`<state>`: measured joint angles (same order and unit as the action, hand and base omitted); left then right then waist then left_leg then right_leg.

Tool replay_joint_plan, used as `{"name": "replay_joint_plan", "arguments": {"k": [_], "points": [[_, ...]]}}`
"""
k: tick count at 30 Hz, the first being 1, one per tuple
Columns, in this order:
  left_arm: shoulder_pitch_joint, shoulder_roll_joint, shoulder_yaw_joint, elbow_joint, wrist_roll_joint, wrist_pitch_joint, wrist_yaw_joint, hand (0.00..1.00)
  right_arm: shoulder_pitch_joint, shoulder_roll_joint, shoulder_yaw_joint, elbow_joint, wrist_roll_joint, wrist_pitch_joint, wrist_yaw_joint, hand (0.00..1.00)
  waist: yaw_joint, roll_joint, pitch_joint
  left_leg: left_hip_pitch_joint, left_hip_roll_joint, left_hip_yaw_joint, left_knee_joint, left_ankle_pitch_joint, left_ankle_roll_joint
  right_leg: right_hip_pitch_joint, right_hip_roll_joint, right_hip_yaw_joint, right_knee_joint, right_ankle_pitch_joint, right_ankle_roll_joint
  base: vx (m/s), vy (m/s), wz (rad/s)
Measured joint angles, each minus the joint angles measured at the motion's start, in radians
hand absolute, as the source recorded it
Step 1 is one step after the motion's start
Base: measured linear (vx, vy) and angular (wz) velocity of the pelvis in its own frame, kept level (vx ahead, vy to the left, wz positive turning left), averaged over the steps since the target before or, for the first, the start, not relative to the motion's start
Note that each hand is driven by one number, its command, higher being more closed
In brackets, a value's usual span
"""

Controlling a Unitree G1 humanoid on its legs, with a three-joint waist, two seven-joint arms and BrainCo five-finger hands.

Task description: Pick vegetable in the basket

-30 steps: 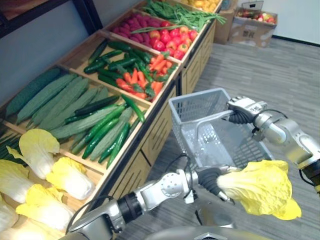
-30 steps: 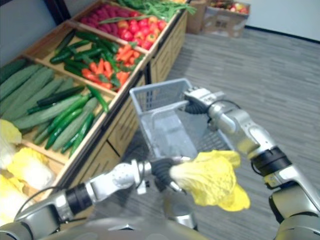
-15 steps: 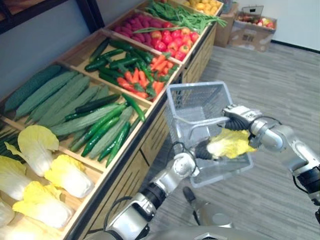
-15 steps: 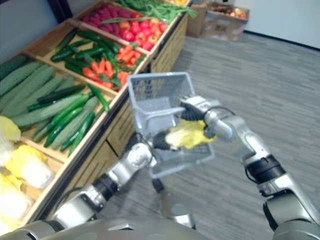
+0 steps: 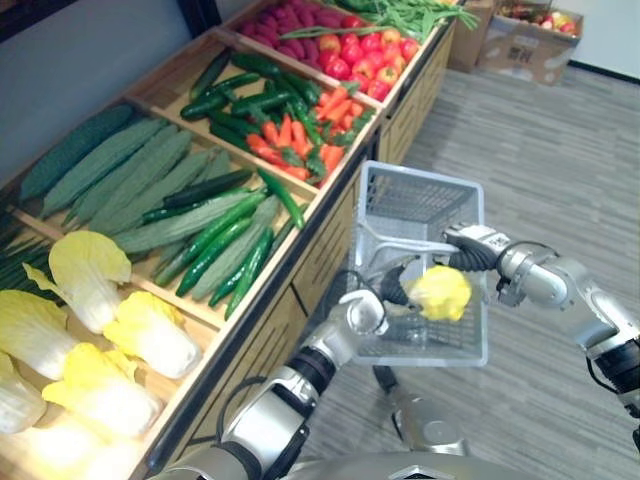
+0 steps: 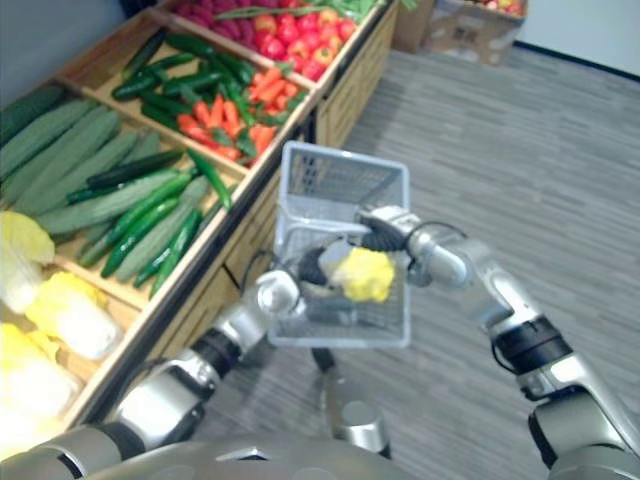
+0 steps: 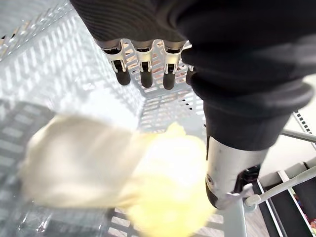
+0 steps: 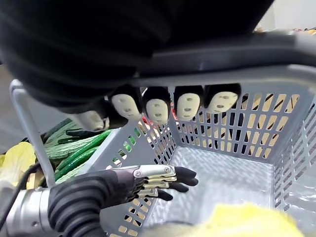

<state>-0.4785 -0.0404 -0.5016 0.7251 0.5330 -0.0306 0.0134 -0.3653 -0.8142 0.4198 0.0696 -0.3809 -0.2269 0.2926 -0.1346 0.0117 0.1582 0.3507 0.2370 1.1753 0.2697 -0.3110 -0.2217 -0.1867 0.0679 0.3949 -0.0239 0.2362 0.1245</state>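
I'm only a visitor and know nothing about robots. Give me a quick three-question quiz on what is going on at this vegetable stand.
1. True or false: the left hand has its fingers curled round the cabbage.
2. Which hand grips the handle of the basket? A. the left hand. B. the right hand. C. neither.
3. Where is the cabbage?

Key: 1. False: its fingers are straight and the cabbage is beneath them. 2. B. 3. In the basket.

The basket [image 5: 415, 205] is at centre, with the cabbage [image 5: 440, 292] inside it. The produce stand [image 5: 315, 258] runs from 8 to 12 o'clock of it. A cardboard box [image 5: 528, 48] stands well apart at 1 o'clock.
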Motion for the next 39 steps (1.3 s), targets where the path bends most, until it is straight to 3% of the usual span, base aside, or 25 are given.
{"name": "replay_joint_plan", "arguments": {"k": [5, 11, 14, 18, 23, 26, 29, 32, 35, 39], "points": [[-0.003, 0.005, -0.036, -0.029, -0.001, -0.004, -0.021, 0.00, 0.020, 0.000, -0.027, -0.012, -0.001, 0.003, 0.001, 1.00, 0.003, 0.005, 0.004, -0.010, -0.001, -0.015, -0.005, -0.001, 0.003, 0.000, -0.009, -0.017, 0.000, 0.000, 0.000, 0.01, 0.015, 0.11], [-0.002, 0.054, -0.227, -0.323, -0.063, -0.023, -0.074, 0.00, 0.087, 0.002, -0.152, -0.017, -0.012, 0.018, 0.001, 1.00, 0.026, 0.008, 0.005, -0.037, -0.001, -0.062, -0.004, -0.001, 0.010, 0.002, -0.038, -0.071, 0.003, -0.001, 0.001, -0.03, 0.003, 0.25], [-0.001, 0.086, -0.335, -0.502, -0.154, -0.055, -0.121, 0.00, 0.123, 0.019, -0.215, -0.007, -0.012, 0.039, 0.001, 1.00, 0.034, 0.009, 0.004, -0.055, 0.004, -0.097, -0.001, 0.000, 0.019, 0.002, -0.054, -0.110, 0.010, -0.006, 0.000, -0.06, -0.027, 0.37], [0.008, 0.163, -0.398, -0.666, -0.390, -0.067, -0.166, 0.00, 0.153, 0.083, -0.284, 0.093, -0.013, 0.051, -0.019, 1.00, 0.039, 0.012, 0.001, -0.091, 0.021, -0.160, 0.027, -0.006, 0.034, 0.002, -0.078, -0.171, 0.024, -0.017, -0.003, -0.08, -0.034, 0.47], [0.014, 0.212, -0.526, -0.944, -0.628, -0.166, -0.208, 0.00, 0.178, 0.199, -0.367, 0.308, -0.050, 0.095, -0.081, 1.00, 0.069, 0.025, -0.020, -0.154, 0.037, -0.263, 0.053, -0.006, 0.042, 0.002, -0.114, -0.263, 0.038, -0.030, -0.009, -0.07, -0.020, 0.58], [0.013, 0.299, -0.556, -1.055, -0.762, -0.180, -0.232, 0.00, 0.207, 0.256, -0.473, 0.431, -0.056, 0.122, -0.138, 1.00, 0.090, 0.035, -0.043, -0.206, 0.045, -0.339, 0.073, -0.006, 0.045, 0.006, -0.144, -0.336, 0.038, -0.035, -0.009, -0.04, -0.009, 0.72], [0.013, 0.455, -0.556, -1.129, -0.863, -0.177, -0.254, 0.00, 0.246, 0.311, -0.614, 0.530, -0.055, 0.142, -0.196, 1.00, 0.112, 0.035, -0.059, -0.249, 0.045, -0.411, 0.085, 0.000, 0.058, 0.017, -0.172, -0.405, 0.038, -0.038, -0.010, -0.05, -0.008, 0.67], [0.047, 0.569, -0.527, -1.195, -0.927, -0.176, -0.256, 0.00, 0.282, 0.351, -0.711, 0.623, -0.052, 0.165, -0.240, 1.00, 0.115, 0.036, -0.083, -0.300, 0.030, -0.498, 0.081, 0.015, 0.079, 0.030, -0.207, -0.485, 0.038, -0.045, -0.008, -0.03, -0.005, 0.90], [0.183, 0.641, -0.394, -1.267, -0.983, -0.178, -0.257, 0.00, 0.344, 0.377, -0.780, 0.723, -0.050, 0.174, -0.265, 1.00, 0.132, 0.020, -0.109, -0.343, -0.007, -0.591, 0.044, 0.045, 0.102, 0.046, -0.246, -0.569, 0.022, -0.049, -0.008, -0.01, 0.012, 0.88], [0.515, 0.638, 0.012, -1.267, -1.003, -0.183, -0.223, 0.00, 0.406, 0.404, -0.877, 0.921, -0.036, 0.172, -0.292, 1.00, 0.139, 0.007, -0.120, -0.356, -0.076, -0.727, -0.070, 0.123, 0.116, 0.107, -0.284, -0.688, -0.025, -0.053, -0.005, 0.04, -0.018, 0.92]]}}
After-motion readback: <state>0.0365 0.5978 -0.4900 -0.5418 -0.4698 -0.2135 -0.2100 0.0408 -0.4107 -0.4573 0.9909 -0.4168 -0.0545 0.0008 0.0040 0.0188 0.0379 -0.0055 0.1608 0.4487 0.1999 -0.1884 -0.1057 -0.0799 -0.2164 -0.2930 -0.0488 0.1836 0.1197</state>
